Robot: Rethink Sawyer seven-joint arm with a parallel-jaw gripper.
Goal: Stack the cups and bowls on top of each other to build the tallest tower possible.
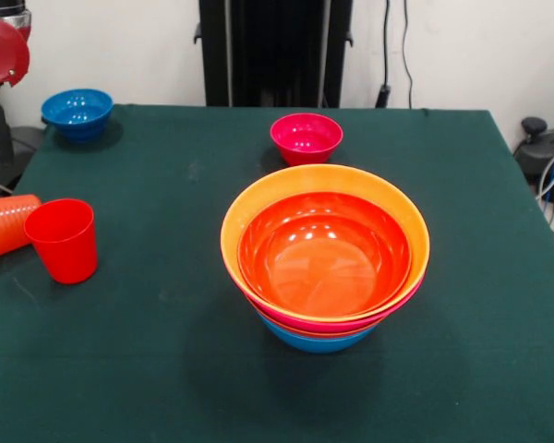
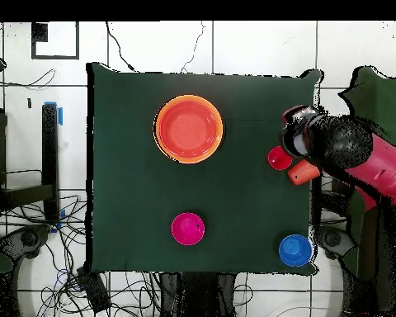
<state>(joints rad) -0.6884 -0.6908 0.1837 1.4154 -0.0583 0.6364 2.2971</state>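
Observation:
The tower (image 1: 325,268) stands mid-table: a blue bowl at the base, pink and yellow-orange bowls above it, and a red-orange bowl nested on top. From above the tower (image 2: 189,129) shows as orange rings. A small magenta bowl (image 1: 306,138) (image 2: 188,229) and a small blue bowl (image 1: 77,113) (image 2: 295,250) sit apart. The red cup (image 1: 65,240) (image 2: 279,158) is upright. Beside it the ribbed orange cup (image 1: 5,224) (image 2: 303,172) lies on its side. My gripper (image 2: 294,137) hangs at the table's edge close to the two cups, and it is open and empty.
The red and black arm (image 2: 350,157) (image 1: 0,51) hangs over the table's edge beside the cups. The dark green cloth (image 1: 166,369) covers the table. Cables and frame parts lie beyond its edges.

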